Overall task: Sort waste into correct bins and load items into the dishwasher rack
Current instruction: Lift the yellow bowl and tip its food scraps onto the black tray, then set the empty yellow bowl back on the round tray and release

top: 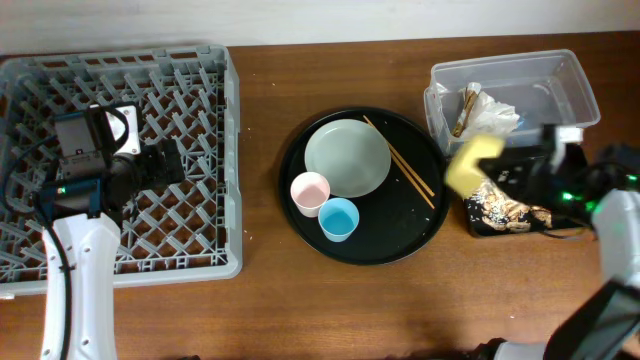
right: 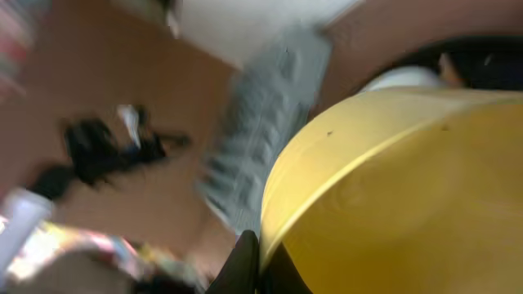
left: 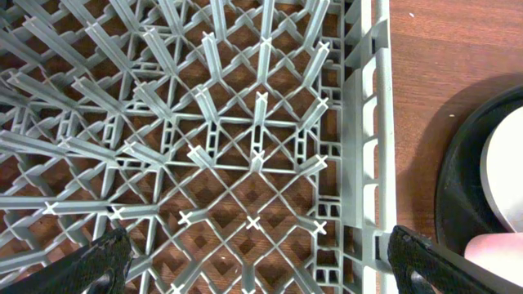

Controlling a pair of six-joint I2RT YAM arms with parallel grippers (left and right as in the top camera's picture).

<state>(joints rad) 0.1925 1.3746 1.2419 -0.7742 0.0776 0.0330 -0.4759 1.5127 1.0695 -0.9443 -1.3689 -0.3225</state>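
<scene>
The rack (top: 200, 80) fills the left of the overhead frame. The left hand (top: 163, 165) hangs over its pegs, released, fingers wide apart; parked there, it could get in the way of an incoming bowl. At centre, the round tray (top: 400, 240) carries the plate (top: 347, 158), pink cup (top: 310, 192), blue cup (top: 339, 218) and chopsticks (top: 400, 163), all close together, so a low pass across could topple the cups. At right, the right hand (top: 497, 172) grasps the yellow bowl (top: 470, 160) by its rim, tipped above the flat bin (top: 470, 222) just below the tub (top: 575, 80). The wrist view is blurred, so I cannot tell how deep the grip is. A shallow pinch may slip and drop the bowl onto the tabletop (top: 270, 300).
</scene>
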